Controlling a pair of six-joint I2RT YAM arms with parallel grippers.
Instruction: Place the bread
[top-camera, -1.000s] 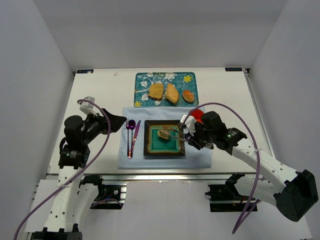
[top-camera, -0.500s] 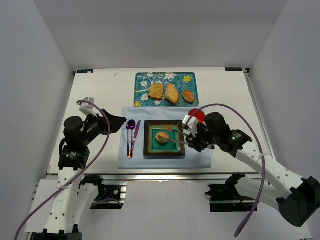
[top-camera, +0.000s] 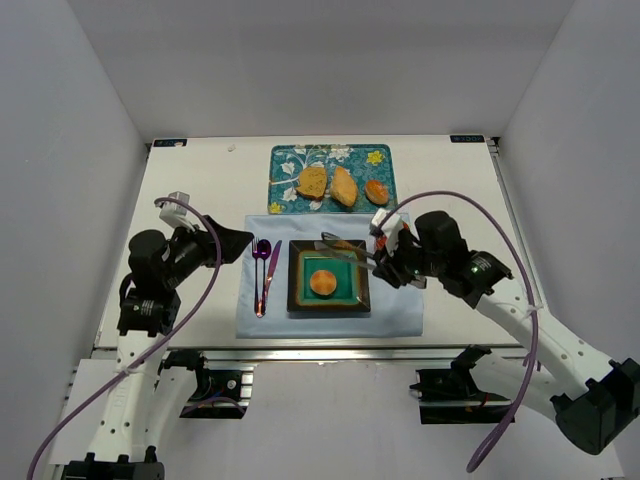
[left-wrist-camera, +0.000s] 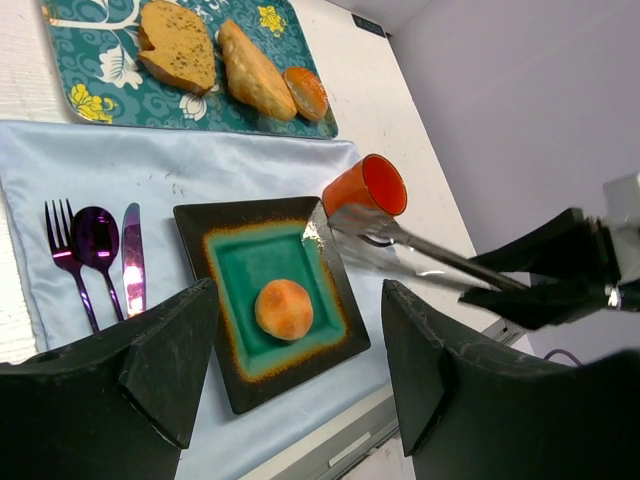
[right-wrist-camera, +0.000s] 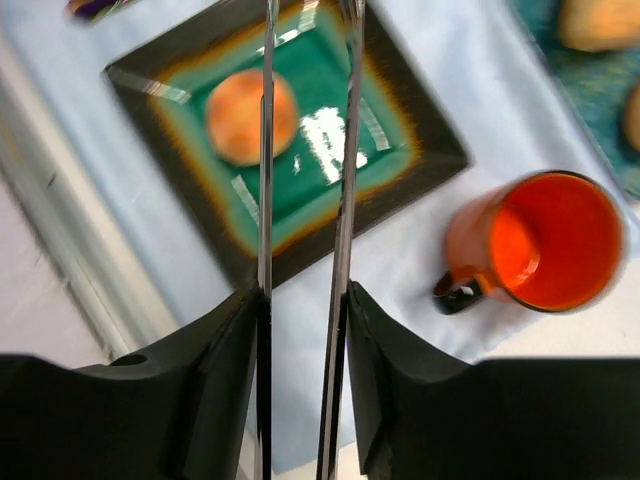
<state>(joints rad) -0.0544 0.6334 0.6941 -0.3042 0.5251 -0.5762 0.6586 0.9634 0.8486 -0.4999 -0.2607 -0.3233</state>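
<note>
Apart from right end effector (right-wrist-camera: 302, 295) tongs (right-wrist-camera: 346, 150): bread (right-wrist-camera: 238, 118).

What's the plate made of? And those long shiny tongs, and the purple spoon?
The plate looks like glazed ceramic: glossy teal centre, dark rim, bright glare spots. The tongs look like polished metal: thin, silvery, mirror-like. The spoon seems metal with a shiny purple coating, though it could be plastic.

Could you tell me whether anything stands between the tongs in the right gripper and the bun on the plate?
Nothing visible does. The bread lies alone in the middle of the plate, and the tongs in the right gripper hang by its far edge, clear of the bread. The orange cup stands off to the side.
</note>
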